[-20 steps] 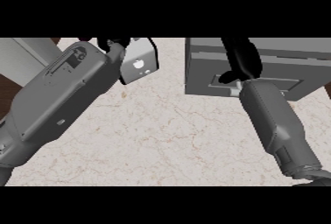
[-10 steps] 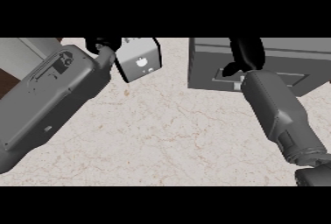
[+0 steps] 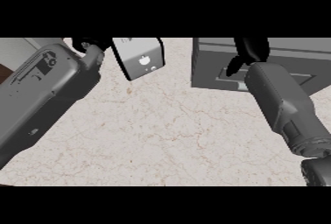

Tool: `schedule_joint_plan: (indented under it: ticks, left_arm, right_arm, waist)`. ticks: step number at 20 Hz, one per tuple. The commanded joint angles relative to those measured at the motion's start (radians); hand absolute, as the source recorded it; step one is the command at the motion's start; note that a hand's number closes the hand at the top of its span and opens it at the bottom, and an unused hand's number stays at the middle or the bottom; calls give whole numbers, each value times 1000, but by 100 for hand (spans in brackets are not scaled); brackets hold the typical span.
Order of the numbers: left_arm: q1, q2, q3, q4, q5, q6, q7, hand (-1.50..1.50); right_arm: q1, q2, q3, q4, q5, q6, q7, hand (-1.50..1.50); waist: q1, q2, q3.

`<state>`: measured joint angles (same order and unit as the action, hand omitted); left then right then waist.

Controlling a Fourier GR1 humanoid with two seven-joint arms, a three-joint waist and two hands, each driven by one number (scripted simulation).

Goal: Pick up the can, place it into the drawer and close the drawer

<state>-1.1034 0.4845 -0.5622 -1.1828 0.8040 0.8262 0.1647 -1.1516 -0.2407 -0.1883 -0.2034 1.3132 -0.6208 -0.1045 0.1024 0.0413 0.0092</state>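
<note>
No can shows in the head view. A grey drawer unit [image 3: 284, 65] stands at the upper right, its front panel facing me. My right hand [image 3: 251, 49] lies over that front near the top edge. Its fingers run straight up out of the picture and its thumb [image 3: 231, 70] hangs down beside the panel's recess. Nothing shows in this hand. The right forearm [image 3: 284, 109] hides part of the front. My left hand [image 3: 87, 43] sits at the upper left, mostly cut off by the picture's edge. The broad left forearm [image 3: 45, 92] lies below it.
A pale box with an apple mark [image 3: 139, 57] is held tilted above the counter in the left hand. The marbled counter top [image 3: 168, 135] spreads between the two forearms. A darker strip [image 3: 5, 72] shows at the far left edge.
My right hand has slid a little up and to the right along the drawer front. The left forearm has shifted to the left and now lies partly out of the picture.
</note>
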Motion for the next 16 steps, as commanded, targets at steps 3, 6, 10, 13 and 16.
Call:
schedule_joint_plan:
  ticks: [3, 6, 10, 13, 16]
  left_arm:
    - [23, 17, 7, -43, -5, -1, 17, -150]
    - [17, 9, 10, -25, -13, 8, 9, -150]
    - [25, 10, -2, -61, -11, 11, 31, -150]
    - [58, 21, -4, -91, -20, 22, 24, -150]
    - [53, 25, -2, -103, -29, 23, 28, -150]
  right_arm:
    - [-91, 15, -90, 5, -106, 77, -116, -150]
    - [-107, 48, -208, -3, -237, 129, -169, -150]
    - [-85, 63, -340, -1, -375, 182, -249, -150]
    - [-79, 67, -387, 0, -423, 209, -296, -150]
    - [-119, 29, -408, 5, -442, 264, -305, -150]
  waist:
    - [15, -6, -5]
    - [8, -1, -2]
    - [12, -4, 0]
    - [15, -9, -3]
    - [14, -8, -5]
